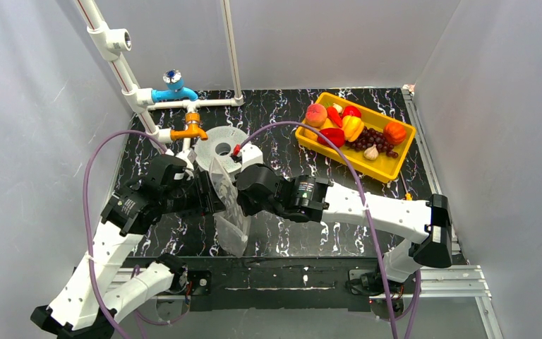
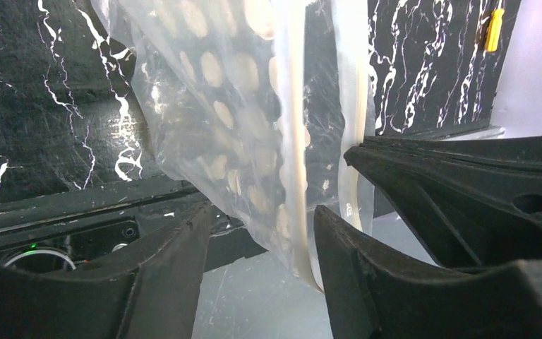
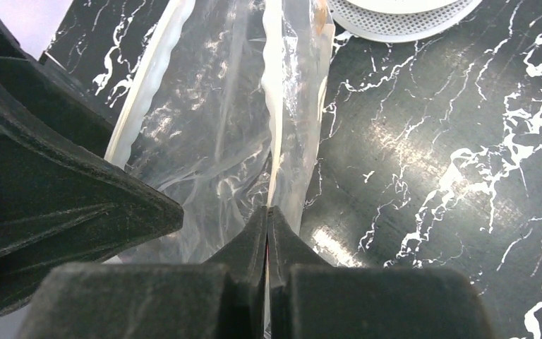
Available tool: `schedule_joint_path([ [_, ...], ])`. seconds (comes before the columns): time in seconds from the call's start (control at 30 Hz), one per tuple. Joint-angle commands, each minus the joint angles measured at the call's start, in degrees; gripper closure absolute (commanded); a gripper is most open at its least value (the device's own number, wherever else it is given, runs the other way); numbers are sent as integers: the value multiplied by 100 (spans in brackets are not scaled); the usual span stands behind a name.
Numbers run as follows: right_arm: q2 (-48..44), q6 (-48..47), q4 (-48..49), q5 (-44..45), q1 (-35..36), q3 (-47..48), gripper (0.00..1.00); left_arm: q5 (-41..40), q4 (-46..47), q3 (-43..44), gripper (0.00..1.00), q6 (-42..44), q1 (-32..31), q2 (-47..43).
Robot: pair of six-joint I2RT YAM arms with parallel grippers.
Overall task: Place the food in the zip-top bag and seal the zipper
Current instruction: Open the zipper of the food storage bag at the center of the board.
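The clear dotted zip-top bag (image 1: 230, 212) hangs upright between my two grippers near the table's front edge. My right gripper (image 3: 268, 212) is shut on one pale zipper strip (image 3: 274, 106) at the bag's mouth (image 3: 212, 127). My left gripper (image 2: 261, 219) is open. The other zipper strip (image 2: 293, 141) hangs between its fingers (image 2: 346, 247), close to the right finger. In the top view the left gripper (image 1: 215, 200) and right gripper (image 1: 242, 194) face each other across the bag. The food lies in a yellow tray (image 1: 388, 168): peach (image 1: 315, 114), red pepper (image 1: 332, 136), yellow pepper (image 1: 353, 127), grapes (image 1: 374, 139).
A grey ring-shaped spool (image 1: 220, 145) sits just behind the bag. A white pipe rig with a blue valve (image 1: 173, 90) and an orange valve (image 1: 190, 131) stands at the back left. White walls enclose the black marbled table (image 1: 289, 233).
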Motion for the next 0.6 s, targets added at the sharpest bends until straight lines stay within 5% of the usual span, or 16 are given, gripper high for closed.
schedule_joint_path([
  [0.0,-145,-217,373,-165,-37,19,99,112,-248,290,52,52,-32,76],
  [0.3,-367,-147,-69,384,-366,-394,99,-1008,-1044,970,99,499,-28,641],
  [0.57,-731,-540,-606,494,-579,-461,99,-1378,-1689,1394,100,711,-28,991],
])
